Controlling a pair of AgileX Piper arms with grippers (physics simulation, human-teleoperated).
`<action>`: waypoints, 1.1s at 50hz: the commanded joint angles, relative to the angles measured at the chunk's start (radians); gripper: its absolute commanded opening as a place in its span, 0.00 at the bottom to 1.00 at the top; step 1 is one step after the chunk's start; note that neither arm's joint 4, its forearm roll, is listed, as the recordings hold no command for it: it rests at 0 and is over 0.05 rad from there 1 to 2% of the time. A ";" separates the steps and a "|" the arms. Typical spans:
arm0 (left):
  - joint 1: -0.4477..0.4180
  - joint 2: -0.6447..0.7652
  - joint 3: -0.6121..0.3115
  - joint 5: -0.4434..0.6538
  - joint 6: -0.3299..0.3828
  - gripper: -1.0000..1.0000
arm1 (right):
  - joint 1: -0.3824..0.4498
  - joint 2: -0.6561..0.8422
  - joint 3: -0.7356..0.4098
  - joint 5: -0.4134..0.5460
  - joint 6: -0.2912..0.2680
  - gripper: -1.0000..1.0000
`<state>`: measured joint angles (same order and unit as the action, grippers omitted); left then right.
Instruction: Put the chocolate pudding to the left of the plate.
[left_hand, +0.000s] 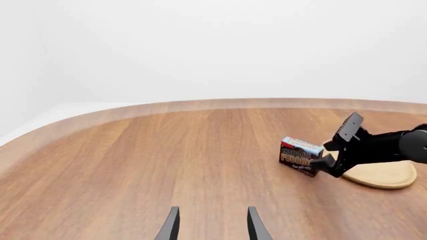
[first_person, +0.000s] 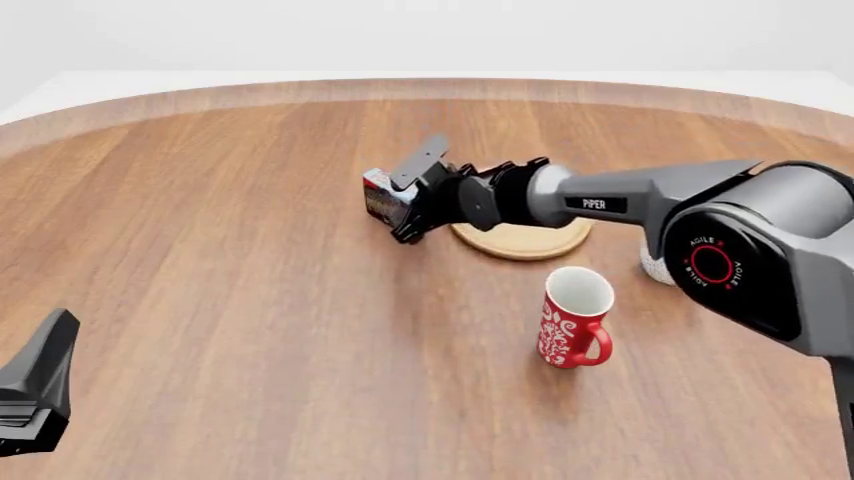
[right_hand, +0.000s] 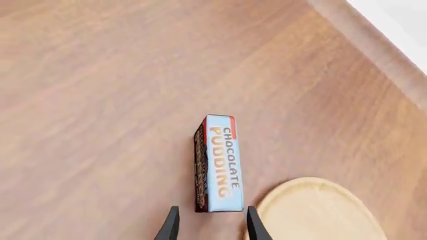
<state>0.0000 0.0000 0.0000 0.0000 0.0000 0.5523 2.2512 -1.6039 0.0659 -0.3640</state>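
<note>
Two arms share this round wooden table (first_person: 240, 260), and only one is busy. Nearest, at the lower left of the front frame, the left gripper (first_person: 34, 385) hangs idle over bare wood; its own camera shows both fingers spread apart with nothing between them.

A bit further in, right of centre, a red patterned mug (first_person: 574, 318) stands upright, well clear of the action. A white object peeks out behind the right arm's forearm at the right edge, too hidden to name.

Beyond that, near the middle of the frame, the right gripper (first_person: 400, 205) reaches leftward to the chocolate pudding (first_person: 383, 197). From its wrist view the carton (right_hand: 219, 164) sits on the table just ahead of the fingertips, which are parted slightly wider than the box and do not look closed on it. I'd judge it released or about to be taken; contact is hard to read.

The carton lies just beside the plate (first_person: 527, 240), at its left edge in the front frame, so the placement looks close to done.

As for handling, it looks like a light, stiff cardboard box, easy to tip or skid on smooth wood. The sensible hold is across its narrow sides, mid-length, with a gentle squeeze to avoid crushing the walls.
</note>
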 joint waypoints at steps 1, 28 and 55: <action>0.000 0.000 0.000 0.000 0.000 1.00 | -0.002 -0.063 0.083 -0.033 0.004 1.00; 0.000 0.000 0.000 0.000 0.000 1.00 | 0.008 -0.280 0.341 -0.106 0.018 1.00; 0.000 0.000 0.000 0.000 0.000 1.00 | 0.047 -0.513 0.589 -0.185 0.052 1.00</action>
